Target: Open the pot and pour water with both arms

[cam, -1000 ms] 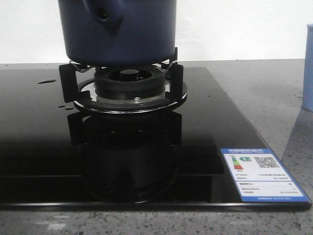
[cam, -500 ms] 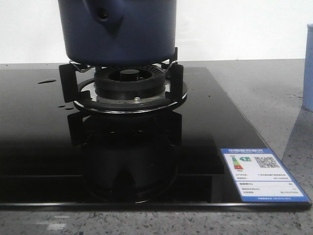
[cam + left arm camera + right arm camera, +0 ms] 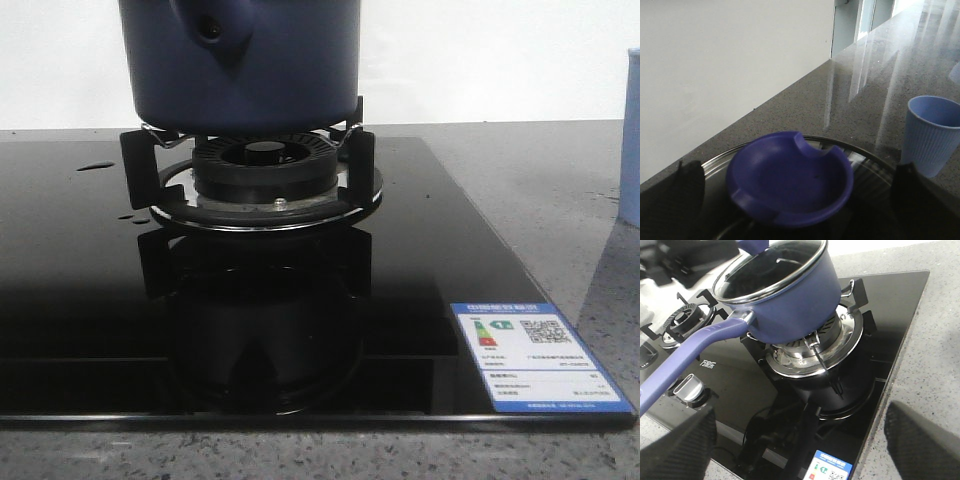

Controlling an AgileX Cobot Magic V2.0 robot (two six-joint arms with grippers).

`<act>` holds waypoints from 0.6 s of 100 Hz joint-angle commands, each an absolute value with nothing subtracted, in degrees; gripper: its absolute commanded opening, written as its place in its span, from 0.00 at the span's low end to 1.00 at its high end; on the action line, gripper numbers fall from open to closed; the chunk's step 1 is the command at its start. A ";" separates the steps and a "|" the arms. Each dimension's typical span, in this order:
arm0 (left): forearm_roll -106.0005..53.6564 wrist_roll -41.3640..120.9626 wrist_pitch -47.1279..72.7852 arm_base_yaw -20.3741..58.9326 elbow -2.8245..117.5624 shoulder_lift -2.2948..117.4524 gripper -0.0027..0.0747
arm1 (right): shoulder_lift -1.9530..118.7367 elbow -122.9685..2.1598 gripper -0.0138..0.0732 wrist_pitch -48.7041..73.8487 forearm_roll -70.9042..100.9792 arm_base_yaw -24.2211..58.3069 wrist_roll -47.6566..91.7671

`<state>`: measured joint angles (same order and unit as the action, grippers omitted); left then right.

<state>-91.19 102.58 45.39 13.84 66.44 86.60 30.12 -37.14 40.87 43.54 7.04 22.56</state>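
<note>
The dark navy-blue pot (image 3: 240,65) stands on the gas burner (image 3: 265,175); its top is cut off in the front view. In the right wrist view the pot (image 3: 790,300) carries a glass lid (image 3: 770,270), and its long blue handle (image 3: 695,347) points away from the burner. In the left wrist view my left gripper (image 3: 797,172) is open, its fingers on either side of the lid's blue knob (image 3: 790,177) and apart from it. My right gripper (image 3: 800,460) is open and empty, above the hob's front corner. A light-blue cup (image 3: 932,132) stands on the counter.
The black glass hob (image 3: 80,250) has an energy label (image 3: 535,355) at its front right corner. A second burner (image 3: 687,320) and a control knob (image 3: 687,387) lie beyond the pot handle. The cup (image 3: 630,140) is at the right edge on the speckled grey counter (image 3: 560,190).
</note>
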 commanded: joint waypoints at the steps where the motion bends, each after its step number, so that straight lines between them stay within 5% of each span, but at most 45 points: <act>1: -95.14 103.38 47.53 14.24 68.29 85.26 0.93 | 30.23 -39.13 0.86 38.20 45.03 6.61 23.53; 48: -102.57 105.79 48.24 14.24 68.34 88.18 0.93 | 30.23 -39.13 0.86 38.20 44.90 6.61 23.53; 60: -102.57 105.79 49.02 14.24 68.34 88.32 0.83 | 30.23 -39.13 0.86 38.20 44.90 6.61 23.53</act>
